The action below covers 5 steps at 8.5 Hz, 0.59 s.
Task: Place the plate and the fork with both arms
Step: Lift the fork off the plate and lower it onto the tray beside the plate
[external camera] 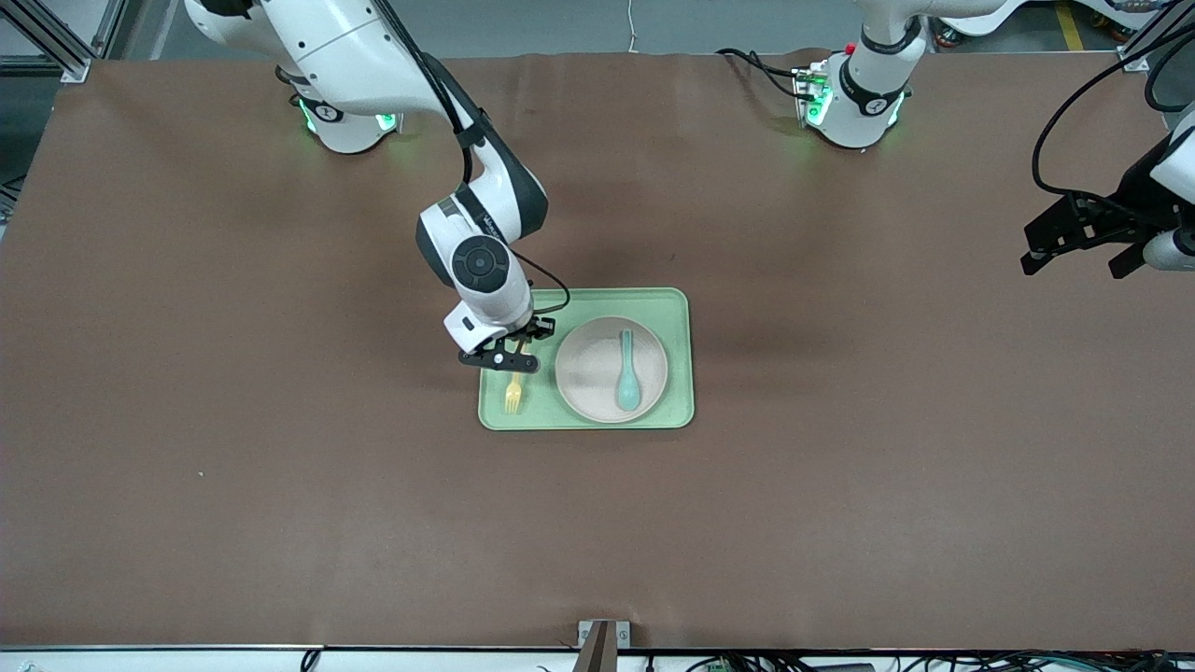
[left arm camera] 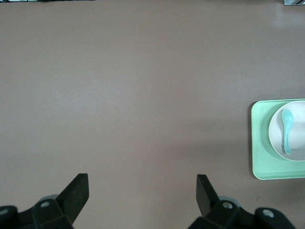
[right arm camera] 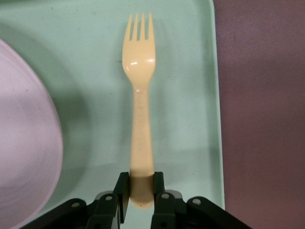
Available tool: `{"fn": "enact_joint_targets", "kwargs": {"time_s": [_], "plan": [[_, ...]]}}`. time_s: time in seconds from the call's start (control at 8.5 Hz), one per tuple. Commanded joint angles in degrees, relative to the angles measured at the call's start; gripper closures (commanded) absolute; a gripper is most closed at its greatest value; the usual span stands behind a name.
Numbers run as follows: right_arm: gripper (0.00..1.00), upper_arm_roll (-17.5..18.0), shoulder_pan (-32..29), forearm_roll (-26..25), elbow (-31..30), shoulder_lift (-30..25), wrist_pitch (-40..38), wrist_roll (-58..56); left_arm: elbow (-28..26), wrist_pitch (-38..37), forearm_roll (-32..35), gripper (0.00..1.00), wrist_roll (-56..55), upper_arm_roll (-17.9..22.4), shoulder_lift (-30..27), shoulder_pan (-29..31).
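The pastel-yellow fork (external camera: pixel 513 392) lies low on the light-green tray (external camera: pixel 677 308), beside the plate on the side toward the right arm's end, tines toward the front camera. My right gripper (external camera: pixel 516 358) is opening around the end of its handle; in the right wrist view the fingers (right arm camera: pixel 123 188) are beside the fork (right arm camera: pixel 140 109) on both sides. The beige-pink plate (external camera: pixel 583 369) sits in the tray and carries a teal spoon (external camera: pixel 626 371). My left gripper (external camera: pixel 1075 263) is open and empty, up over bare table at the left arm's end (left arm camera: pixel 142 183).
The brown table cover (external camera: pixel 280 467) lies around the tray. The tray's raised rim (right arm camera: pixel 217 95) runs close beside the fork. The plate's edge (right arm camera: pixel 24 143) is near the fork's other side. The left wrist view shows the tray (left arm camera: pixel 259 143), plate (left arm camera: pixel 299 138) and spoon (left arm camera: pixel 287 129).
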Motion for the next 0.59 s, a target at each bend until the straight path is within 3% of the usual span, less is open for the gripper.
{"fn": "enact_joint_targets", "kwargs": {"time_s": [0.0,0.24,0.47], "plan": [[0.23,0.5,-0.3,1.2,-1.5,-1.0,0.3,-1.6,-0.4,0.2,1.3,0.01,-0.5,-0.3,-0.6,0.1],[0.19,0.5,-0.7,1.1,-1.3,-1.8,-2.8,-2.5,-0.5,0.2,1.3,0.00,-0.4,-0.3,-0.6,0.2],[0.18,0.3,-6.0,1.1,-0.2,-13.8,-12.6,-5.4,-0.5,0.2,1.3,0.01,-0.4,-0.3,-0.6,0.2]]}}
